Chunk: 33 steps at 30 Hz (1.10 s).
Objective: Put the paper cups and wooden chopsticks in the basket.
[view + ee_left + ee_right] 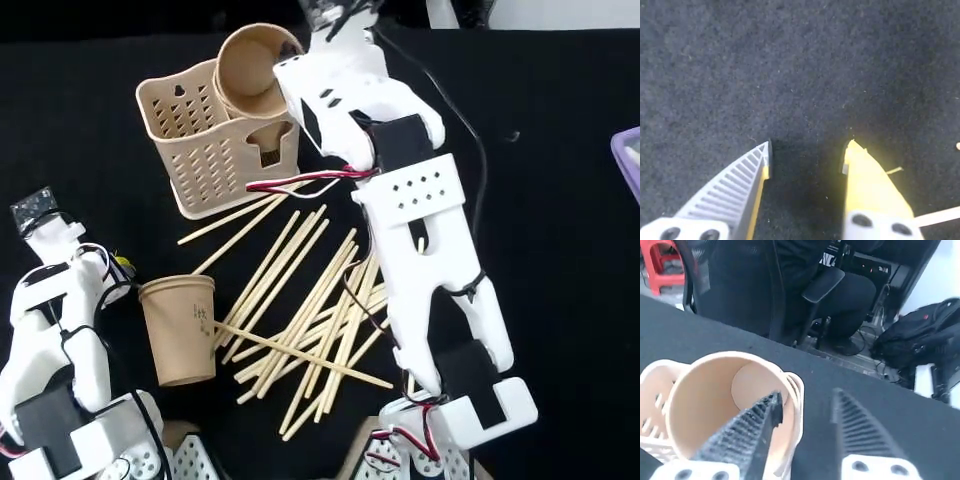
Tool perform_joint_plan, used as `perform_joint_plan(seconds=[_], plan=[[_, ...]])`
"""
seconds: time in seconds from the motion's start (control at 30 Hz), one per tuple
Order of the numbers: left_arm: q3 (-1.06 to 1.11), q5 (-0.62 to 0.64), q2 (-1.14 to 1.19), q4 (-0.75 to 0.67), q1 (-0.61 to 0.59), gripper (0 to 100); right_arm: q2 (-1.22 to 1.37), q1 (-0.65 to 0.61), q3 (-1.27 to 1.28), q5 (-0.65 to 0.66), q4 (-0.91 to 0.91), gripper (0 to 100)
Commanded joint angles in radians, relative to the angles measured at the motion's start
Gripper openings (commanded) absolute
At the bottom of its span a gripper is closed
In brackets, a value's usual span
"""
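Observation:
A beige slotted basket [205, 150] stands at the back of the black cloth, left of centre, with a paper cup [250, 70] tilted in it. My right gripper [290, 62] is at that cup's rim. In the right wrist view the right gripper [807, 400] is open, one finger inside the cup [710, 400] and the other outside it. A second paper cup [180, 330] shows its side wall near the front left. Several wooden chopsticks [300, 300] lie scattered between the arms. My left gripper [807, 150] is open over bare cloth, just left of the second cup [105, 270].
The right arm [420, 260] stretches over the right part of the chopstick pile. A purple object [628, 160] sits at the right edge. One chopstick tip [940, 216] lies near the left gripper's yellow finger. Black cloth to the far right is free.

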Motion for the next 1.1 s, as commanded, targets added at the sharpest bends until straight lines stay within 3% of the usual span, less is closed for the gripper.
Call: perform_joint_plan(seconds=[0.0, 0.43, 0.73, 0.9, 1.07], plan=[[-0.030, 0.005, 0.006, 0.011, -0.002, 24, -0.004, 0.017, -0.062, -0.031, -0.041, 20.8], [-0.027, 0.005, 0.005, 0.012, -0.002, 24, -0.004, -0.021, 0.113, -0.035, -0.290, 20.7], [-0.027, 0.005, 0.005, 0.012, -0.002, 24, 0.071, -0.112, 0.110, -0.028, -0.503, 11.9], [-0.027, 0.003, 0.005, 0.012, -0.004, 24, 0.185, -0.110, -0.004, -0.034, -0.500, 11.8], [-0.027, 0.002, 0.005, 0.012, -0.004, 24, 0.168, -0.117, -0.140, -0.035, -0.315, 11.8]])
